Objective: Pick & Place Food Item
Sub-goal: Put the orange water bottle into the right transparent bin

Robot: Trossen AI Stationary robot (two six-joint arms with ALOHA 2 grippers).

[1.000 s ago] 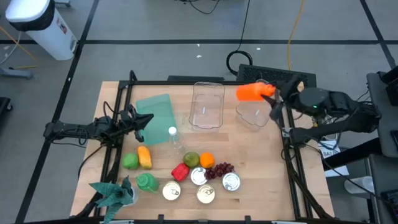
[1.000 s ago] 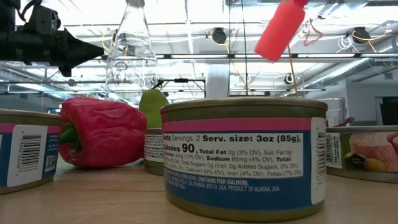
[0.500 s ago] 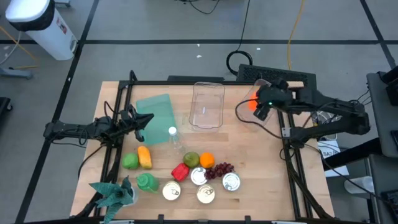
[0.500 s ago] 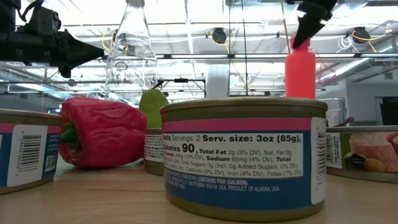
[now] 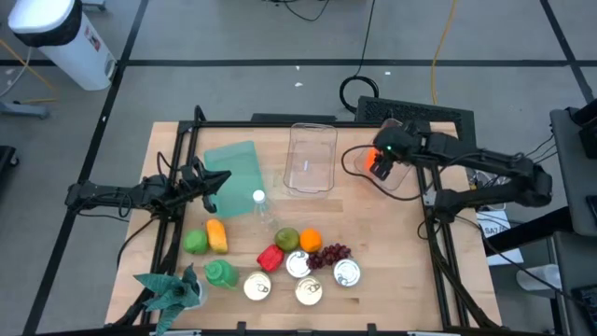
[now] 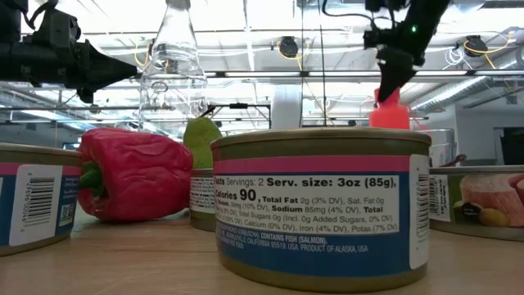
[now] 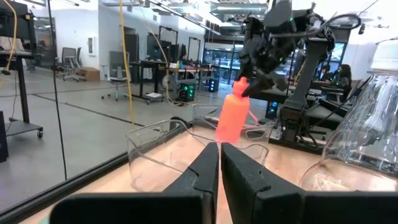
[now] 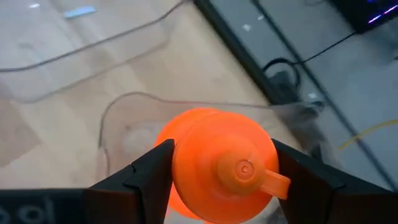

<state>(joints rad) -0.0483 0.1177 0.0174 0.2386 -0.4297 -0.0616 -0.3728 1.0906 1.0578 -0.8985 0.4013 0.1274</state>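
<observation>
An orange squeeze bottle point(image 5: 376, 161) with a capped top stands upright at the table's far right. My right gripper point(image 5: 384, 159) is shut on it from above. The bottle's lower part point(image 7: 229, 127) is down inside a small clear tub point(image 5: 373, 177). Whether its base rests on the tub's floor does not show. The bottle also shows above the salmon can in the low view point(image 6: 390, 115), under the gripper point(image 6: 393, 78). My left gripper point(image 5: 224, 179) waits shut at the table's left edge, level, holding nothing point(image 7: 219, 163). My right gripper pinches the bottle's top just below the cap point(image 8: 214, 163) between its two fingers point(image 8: 146, 177), one on each side. The fingers slant down on it from above and from the table's right. The bottle hangs upright below them, with its lower part inside the clear tub.
A larger clear tray point(image 5: 312, 157) stands left of the tub, and a green board point(image 5: 233, 173) lies farther left. At the near edge lie a water bottle point(image 5: 261, 207), peppers, a pear, an orange point(image 5: 310, 240), grapes point(image 5: 328, 254) and several cans point(image 5: 308, 291).
My right gripper has swung toward the table's left and gone down, tipping from nearly level to pointing steeply down. The orange bottle, which was lying slanted high above the table, has turned upright and come down into the small clear tub.
</observation>
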